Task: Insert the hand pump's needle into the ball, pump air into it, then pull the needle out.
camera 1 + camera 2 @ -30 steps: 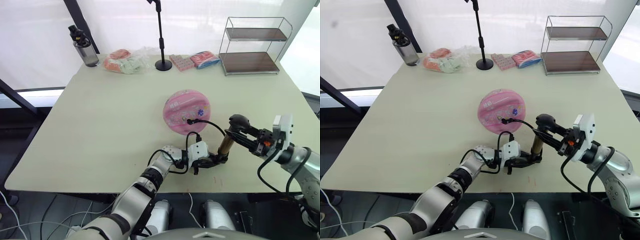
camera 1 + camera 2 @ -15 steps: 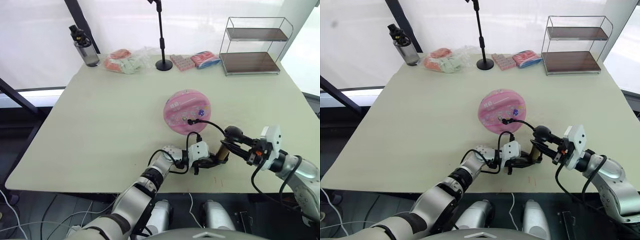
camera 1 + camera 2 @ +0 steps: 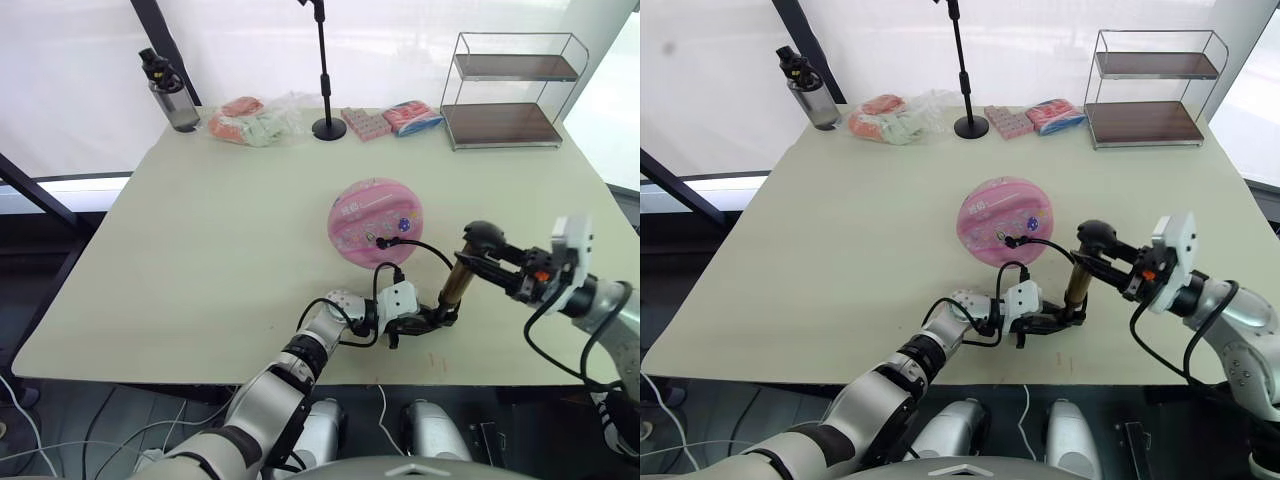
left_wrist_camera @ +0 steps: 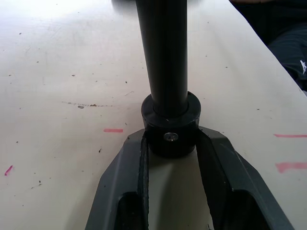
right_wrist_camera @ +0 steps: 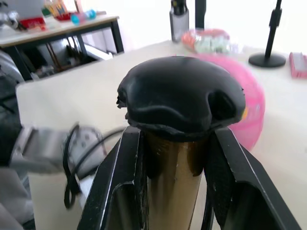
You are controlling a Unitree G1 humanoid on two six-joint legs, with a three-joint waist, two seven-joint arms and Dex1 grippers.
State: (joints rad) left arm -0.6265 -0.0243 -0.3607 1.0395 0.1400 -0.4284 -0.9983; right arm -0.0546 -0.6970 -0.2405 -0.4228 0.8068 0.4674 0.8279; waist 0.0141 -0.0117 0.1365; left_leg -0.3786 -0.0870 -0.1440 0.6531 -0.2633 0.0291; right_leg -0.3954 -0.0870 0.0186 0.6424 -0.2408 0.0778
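I saw the beige desk (image 3: 200,250) carrying everything. At its far right stood a two-tier wire shelf (image 3: 505,90) with brown boards, and a black stand (image 3: 325,100) rose from a round base at the far edge. A dark bottle (image 3: 170,95) stood at the far left corner, with a bag of pink and green packets (image 3: 255,120) beside it and flat pink packs (image 3: 390,120) between the stand and the shelf; I could read no writing on any of them.

The ball (image 3: 375,222) sat near the middle of the desk, pink with small coloured prints and a pale label whose letters were too small for me to make out. The needle (image 3: 381,241) was in the ball's near side, and the black hose curved from it down to the hand pump (image 3: 453,285).

The hand pump stood tilted near the desk's front edge, its base on the desk and its knob raised toward the right. My right gripper (image 5: 175,139) was clamped on the shaft just under the black knob, one finger on each side. My left gripper (image 4: 170,143) lay low on the desk with its fingers narrowed around the pump's black base cap, pinning it. Small red marks showed on the desk surface by that cap.
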